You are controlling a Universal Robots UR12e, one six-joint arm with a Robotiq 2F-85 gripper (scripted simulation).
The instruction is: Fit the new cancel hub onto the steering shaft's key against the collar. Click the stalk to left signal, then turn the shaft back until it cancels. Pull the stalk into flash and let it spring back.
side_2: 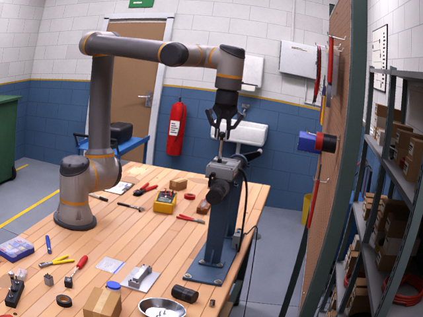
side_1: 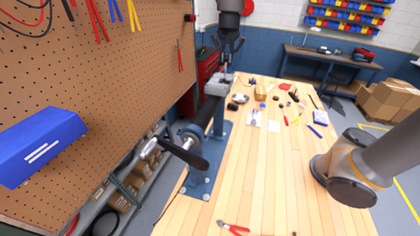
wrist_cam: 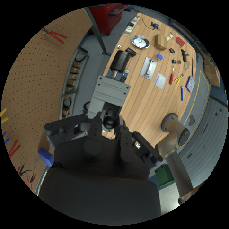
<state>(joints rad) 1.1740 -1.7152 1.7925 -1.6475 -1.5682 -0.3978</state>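
Note:
The stalk point(side_2: 220, 147) stands upright out of the grey switch housing point(side_2: 222, 169) on top of the blue column stand. Its black ball knob point(wrist_cam: 109, 121) sits between my fingers. My gripper point(side_2: 222, 135) point(side_1: 225, 55) point(wrist_cam: 109, 123) points straight down and is closed on that knob. The dark steering shaft point(side_1: 205, 113) runs through the housing, with a black hub point(side_2: 216, 191) on its end toward the bench. A black lever handle point(side_1: 178, 152) sits at the shaft's other end. A second black cylinder point(side_2: 185, 293) lies on the bench near the stand's base.
The pegboard point(side_1: 86, 99) stands close beside the stand, with shelves below it. The bench edge runs under the stand's base plate point(side_2: 209, 271). A steel bowl point(side_2: 162, 307), a grey fixture plate point(side_2: 140, 274), a cardboard box point(side_2: 102, 302) and hand tools lie across the bench. My arm's base point(side_2: 77, 191) is across the bench.

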